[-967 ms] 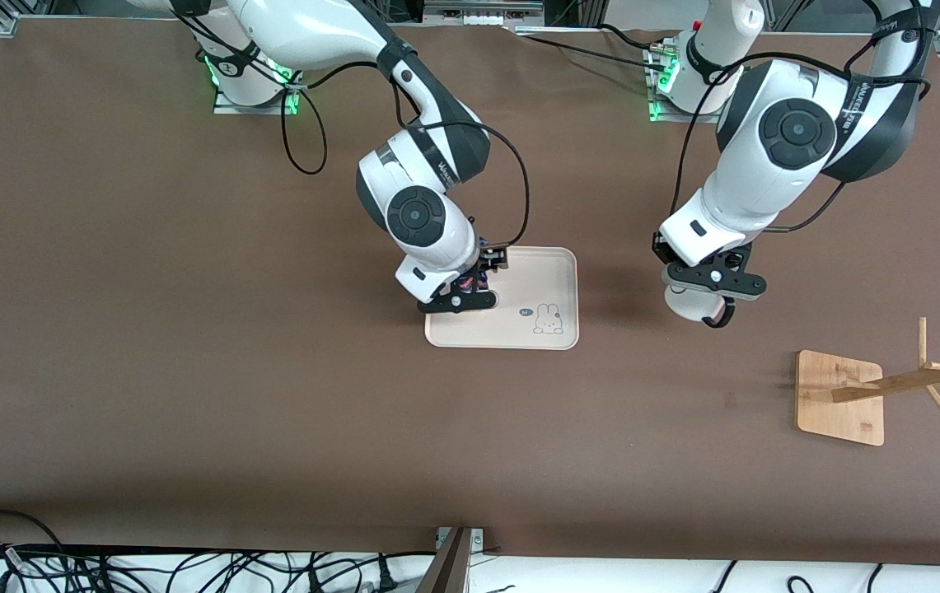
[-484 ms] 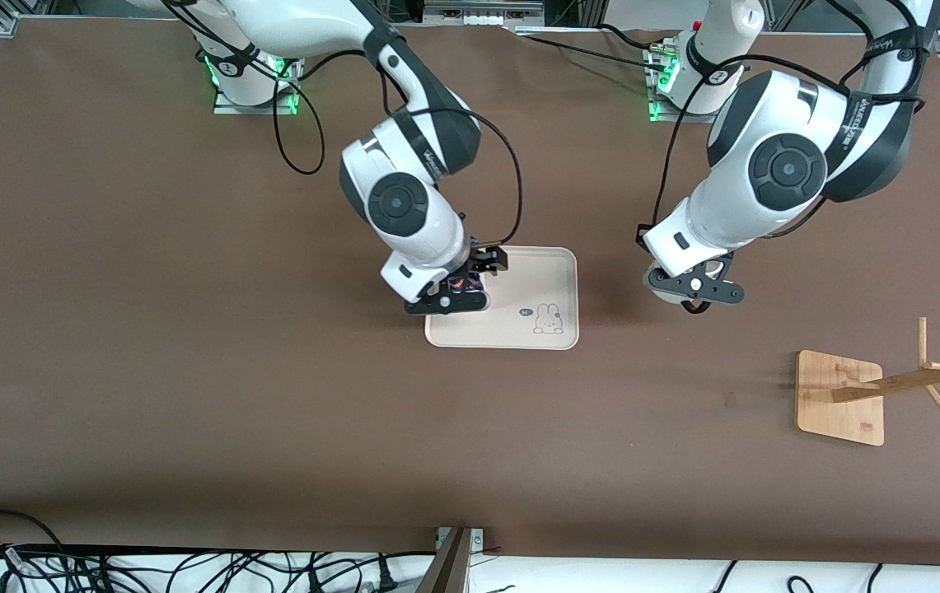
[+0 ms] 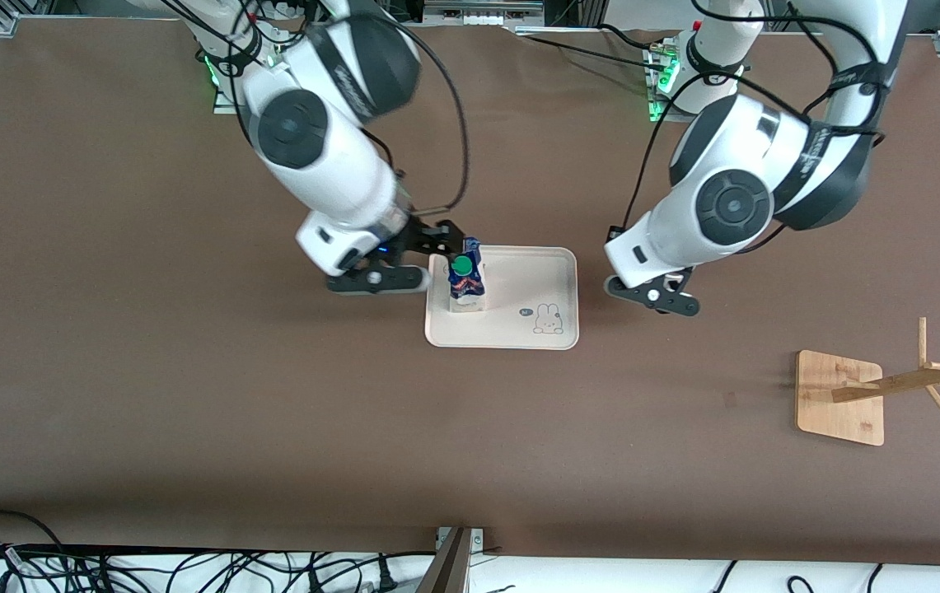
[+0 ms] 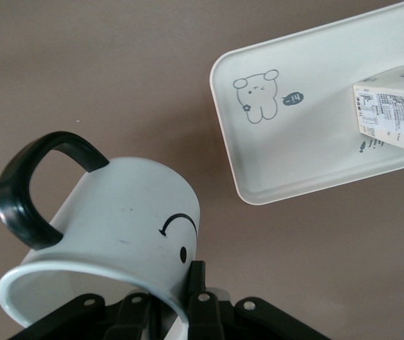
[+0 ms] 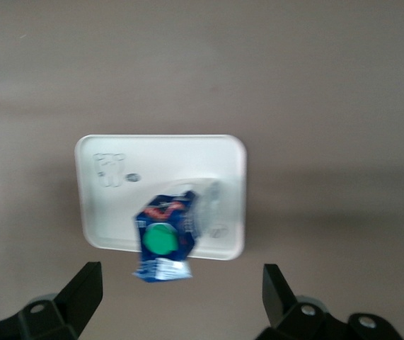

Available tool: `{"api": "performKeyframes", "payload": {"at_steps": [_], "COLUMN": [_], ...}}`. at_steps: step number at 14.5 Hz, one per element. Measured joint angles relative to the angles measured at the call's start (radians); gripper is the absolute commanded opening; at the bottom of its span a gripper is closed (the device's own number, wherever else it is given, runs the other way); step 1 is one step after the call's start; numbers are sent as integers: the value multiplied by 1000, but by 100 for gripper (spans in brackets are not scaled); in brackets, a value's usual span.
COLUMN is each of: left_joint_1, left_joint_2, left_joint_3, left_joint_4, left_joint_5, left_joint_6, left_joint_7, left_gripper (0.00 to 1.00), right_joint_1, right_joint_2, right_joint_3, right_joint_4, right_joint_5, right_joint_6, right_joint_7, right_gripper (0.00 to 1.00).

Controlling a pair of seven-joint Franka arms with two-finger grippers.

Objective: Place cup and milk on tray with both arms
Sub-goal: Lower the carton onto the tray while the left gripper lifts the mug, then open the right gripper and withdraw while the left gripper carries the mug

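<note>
Left gripper (image 4: 177,312): fingers clamped on the rim wall of the cup (image 4: 110,234), one inside, one outside; cup tilted, held over bare table beside the tray (image 4: 286,170) at the left arm's end. Rigid, glossy, probably chippable; the rim pinch looks adequate, and the thin handle (image 4: 28,184) is best left free.

Right gripper (image 5: 180,287): fingers spread wide, empty, over the table at the tray's other end.

Milk (image 3: 465,280): upright on the tray. Light, slightly crushable carton; grip the flat sides below the cap (image 3: 461,264).

Remaining, by judgement: seat the cup.
</note>
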Motion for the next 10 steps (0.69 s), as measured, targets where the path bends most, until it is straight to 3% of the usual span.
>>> {"api": "performKeyframes", "payload": {"at_steps": [6, 8, 10], "left_joint_1": [-84, -108, -132], "left_joint_2": [176, 230, 272], "left_joint_3": [23, 30, 32], "left_joint_4": [130, 162, 190], "left_joint_5": [0, 0, 0], "left_joint_6": [-12, -12, -15], "left_joint_7": [86, 93, 93], "left_gripper": [0, 0, 0], "right_joint_1": [-16, -27, -45], "right_joint_2": [-64, -64, -62], "right_joint_3": [-304, -363, -376], "right_joint_4": [-6, -12, -21], "right_joint_5": [-36, -35, -35], "right_joint_6": [-144, -166, -169], "right_joint_7": [-277, -299, -299], "right_gripper": [100, 100, 100]}}
